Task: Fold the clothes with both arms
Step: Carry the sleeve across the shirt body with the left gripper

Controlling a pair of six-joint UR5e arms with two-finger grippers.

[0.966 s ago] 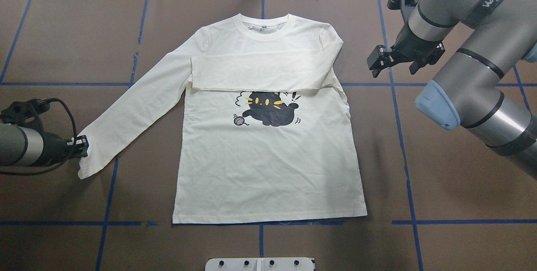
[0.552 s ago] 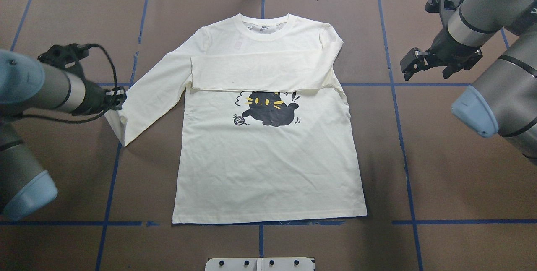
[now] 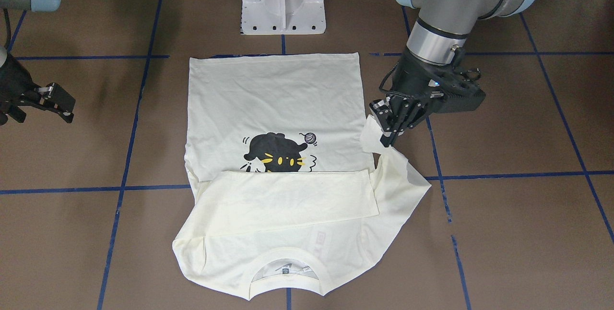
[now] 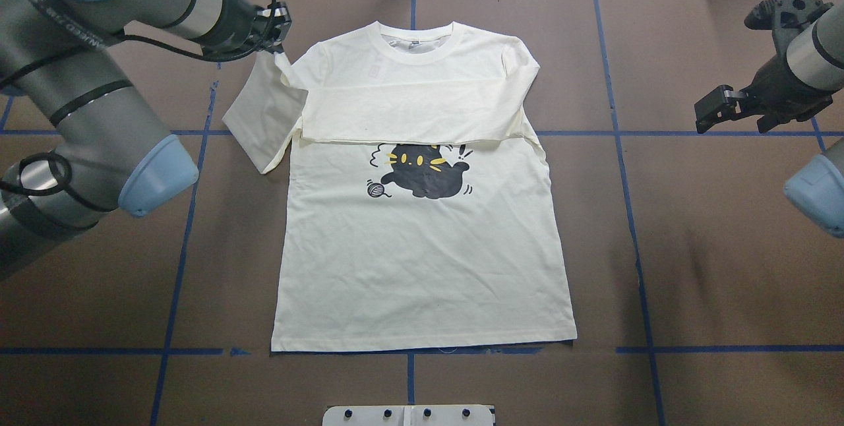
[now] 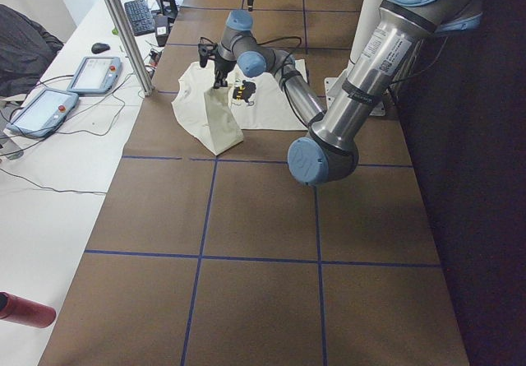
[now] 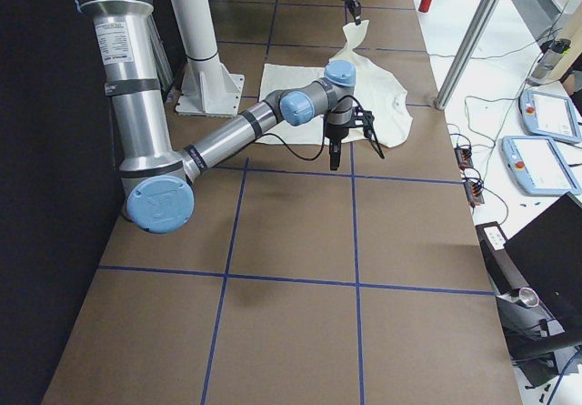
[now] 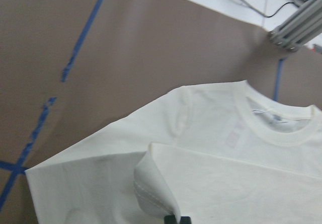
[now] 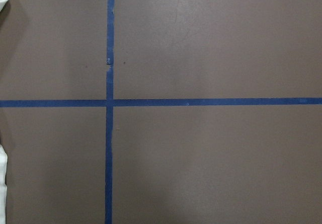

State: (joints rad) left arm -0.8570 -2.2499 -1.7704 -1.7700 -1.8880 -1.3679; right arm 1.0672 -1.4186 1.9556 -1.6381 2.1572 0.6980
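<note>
The sleeve (image 4: 260,119) of the shirt (image 4: 422,261) lying flat on the desk (image 4: 692,248) is being pinched at upper left by the closed left pincer (image 4: 280,33), the right pincer (image 4: 713,109) gaping empty; a slip from that thin cuff grip is being risked.

I see same build both sides: left arm (image 4: 99,103), right arm (image 4: 808,50). Grey metal tubes, light-blue joint caps, black bands. Black left gripper (image 3: 388,135), black right gripper (image 3: 67,111). Black cable (image 4: 39,169) loops along left arm, blue light (image 3: 435,83) at its wrist. White base (image 3: 283,7), row of bolt holes.
</note>
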